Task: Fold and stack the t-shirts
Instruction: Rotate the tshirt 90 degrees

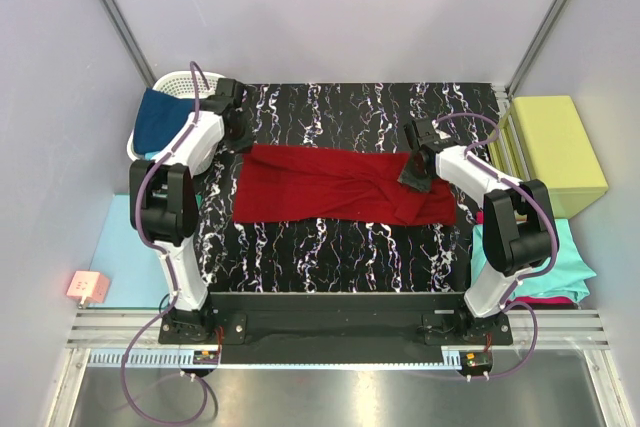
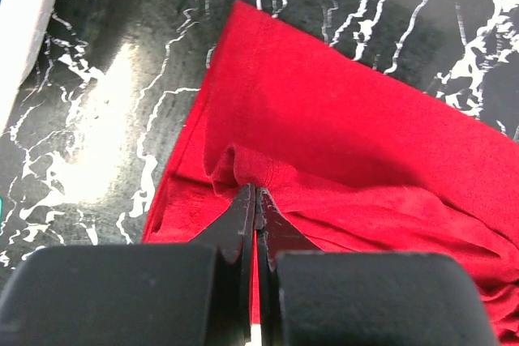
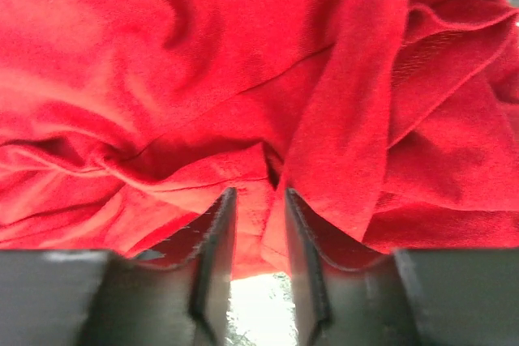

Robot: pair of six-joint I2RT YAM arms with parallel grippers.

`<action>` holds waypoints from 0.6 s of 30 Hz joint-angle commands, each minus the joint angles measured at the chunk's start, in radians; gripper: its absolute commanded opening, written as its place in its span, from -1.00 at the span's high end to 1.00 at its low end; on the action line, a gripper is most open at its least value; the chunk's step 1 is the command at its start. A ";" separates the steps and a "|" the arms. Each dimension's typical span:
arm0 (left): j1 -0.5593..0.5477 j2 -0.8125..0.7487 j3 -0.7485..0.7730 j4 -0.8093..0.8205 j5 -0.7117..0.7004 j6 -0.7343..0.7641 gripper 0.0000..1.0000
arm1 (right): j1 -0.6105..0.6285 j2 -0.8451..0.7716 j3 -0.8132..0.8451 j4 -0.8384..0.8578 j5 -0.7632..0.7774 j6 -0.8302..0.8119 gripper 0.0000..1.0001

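The left gripper (image 2: 255, 200) is clamped tight on a pinch of the red shirt (image 1: 330, 182) near its far left corner. Its fingers (image 2: 235, 228) meet, with cloth puckered at the tips. The right gripper (image 3: 259, 196) stands over the bunched right end of the same shirt, jaws a little apart with a fold of red in the gap; whether they grip that fold cannot be told. The shirt lies spread across the middle of the black marbled table (image 1: 350, 107), flat at left, twisted and rumpled at right. At the table's far left corner a white basket (image 1: 172, 80) holds a blue shirt (image 1: 160, 119). Off the right edge a teal shirt (image 1: 572, 252) lies over a magenta shirt (image 1: 550, 297), near a yellow-green box (image 1: 560, 142).
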 commanded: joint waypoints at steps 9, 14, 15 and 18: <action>-0.015 -0.003 -0.009 0.034 0.026 -0.003 1.00 | -0.003 -0.057 0.017 -0.066 0.148 0.007 0.08; -0.020 -0.006 -0.014 0.034 0.028 -0.002 1.00 | -0.005 -0.022 -0.003 -0.072 0.157 0.018 0.11; -0.020 -0.009 -0.015 0.034 0.028 -0.002 1.00 | -0.005 -0.017 -0.003 -0.072 0.158 0.018 0.11; -0.020 -0.013 -0.020 0.034 0.028 -0.002 1.00 | -0.006 -0.001 0.003 -0.067 0.158 0.017 0.12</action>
